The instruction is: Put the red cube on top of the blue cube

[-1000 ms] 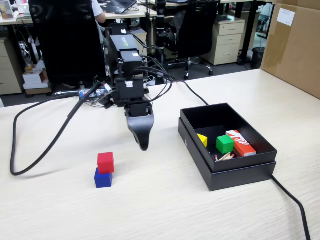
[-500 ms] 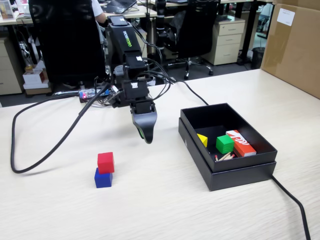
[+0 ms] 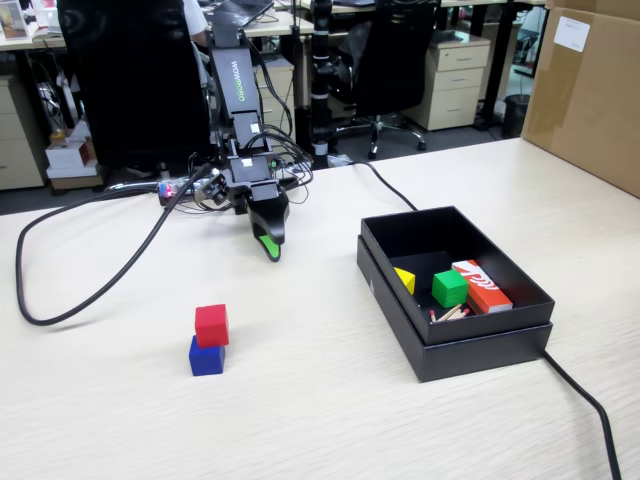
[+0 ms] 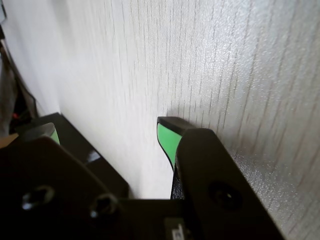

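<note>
The red cube (image 3: 211, 324) sits on top of the blue cube (image 3: 206, 357), slightly offset, on the pale table in the fixed view. My gripper (image 3: 268, 246) hangs well behind and to the right of the stack, pointing down close to the table, touching neither cube. In the wrist view the gripper (image 4: 109, 132) is open: its green-padded fingertips (image 4: 166, 140) stand wide apart with table and part of a black object between them. No cube shows in the wrist view.
A black open box (image 3: 520, 316) stands at the right, holding a green cube (image 3: 449, 288), a yellow piece (image 3: 405, 280) and a red-orange box (image 3: 481, 285). A thick black cable (image 3: 90, 290) loops at the left. A cardboard carton (image 3: 590, 90) stands at the far right.
The arm has folded back toward its base, and the gripper has moved away from the cubes toward the rear of the table. The stacked cubes have not moved.
</note>
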Robot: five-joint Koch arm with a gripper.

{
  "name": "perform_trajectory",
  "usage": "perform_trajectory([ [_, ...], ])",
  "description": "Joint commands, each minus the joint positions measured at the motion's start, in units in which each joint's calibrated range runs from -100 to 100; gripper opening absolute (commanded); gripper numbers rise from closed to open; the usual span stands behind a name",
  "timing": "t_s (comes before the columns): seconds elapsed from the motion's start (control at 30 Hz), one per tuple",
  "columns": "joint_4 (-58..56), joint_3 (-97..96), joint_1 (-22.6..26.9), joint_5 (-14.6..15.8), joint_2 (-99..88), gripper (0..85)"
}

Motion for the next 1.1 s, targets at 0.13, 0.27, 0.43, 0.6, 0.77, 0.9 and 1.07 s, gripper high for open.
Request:
perform_trajectory([
  [0.13, -0.24, -5.59, 0.0, 0.0, -8.58, 45.9],
  [0.27, -2.57, -5.77, 0.1, 0.0, -11.34, 48.5],
  [0.43, -3.95, -5.68, -0.39, 0.05, -12.72, 49.1],
  [0.6, -3.95, -5.68, -0.39, 0.05, -12.72, 49.1],
  [0.77, -3.95, -5.68, -0.39, 0.05, -12.83, 49.1],
  [0.9, -3.95, -5.68, -0.39, 0.05, -12.72, 49.1],
  [1.07, -3.95, -5.68, -0.39, 0.05, -12.72, 49.1],
])
